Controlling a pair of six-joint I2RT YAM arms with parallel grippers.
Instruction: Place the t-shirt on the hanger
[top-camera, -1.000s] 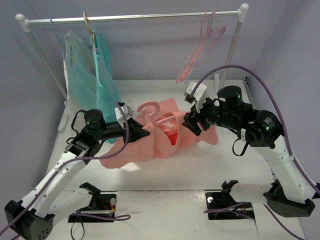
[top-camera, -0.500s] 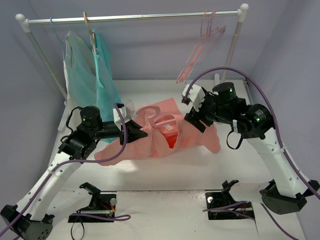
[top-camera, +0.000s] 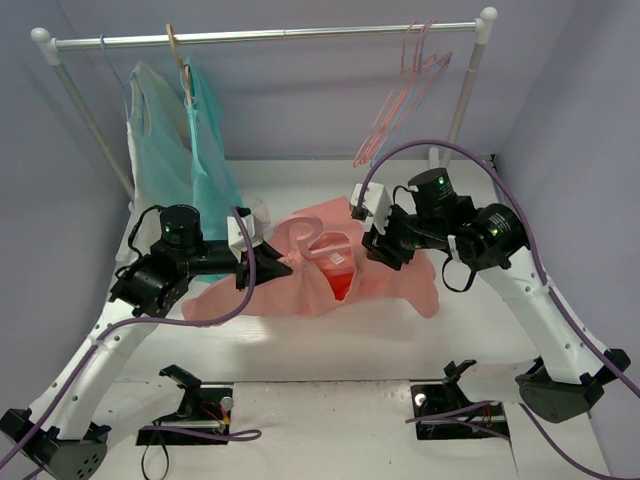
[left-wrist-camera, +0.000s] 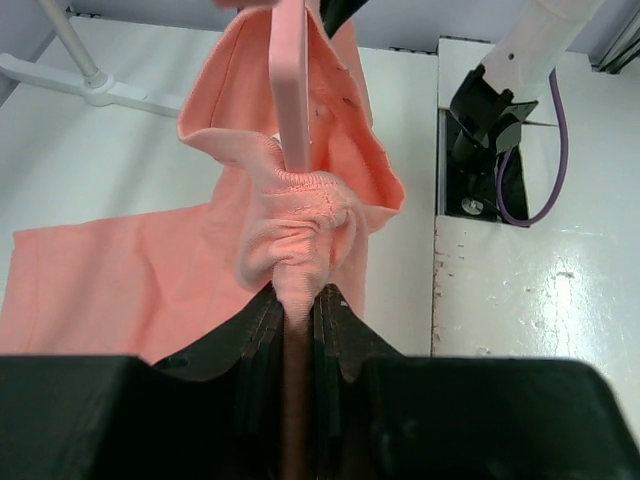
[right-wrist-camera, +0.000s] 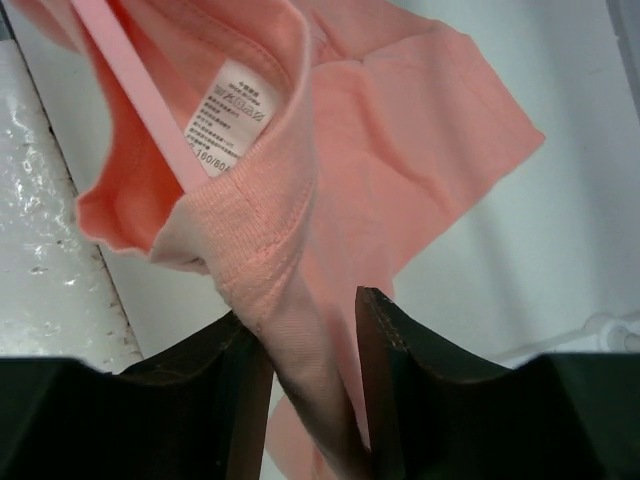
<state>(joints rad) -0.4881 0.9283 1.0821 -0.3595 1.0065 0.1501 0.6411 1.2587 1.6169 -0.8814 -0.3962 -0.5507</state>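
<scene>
The t-shirt (top-camera: 405, 278) is held up by its collar above the table (top-camera: 330, 340), with its lower part trailing on the surface. The left claw (left-wrist-camera: 297, 300) is clamped on a bunched wad of collar, the right claw (right-wrist-camera: 310, 310) is still closing on the ribbed neckband. The hanger (left-wrist-camera: 288, 90) is threaded into the neck opening (hook protruding above), so insertion is judged partly done. The shoulders are not yet seated. No container is seen.
</scene>
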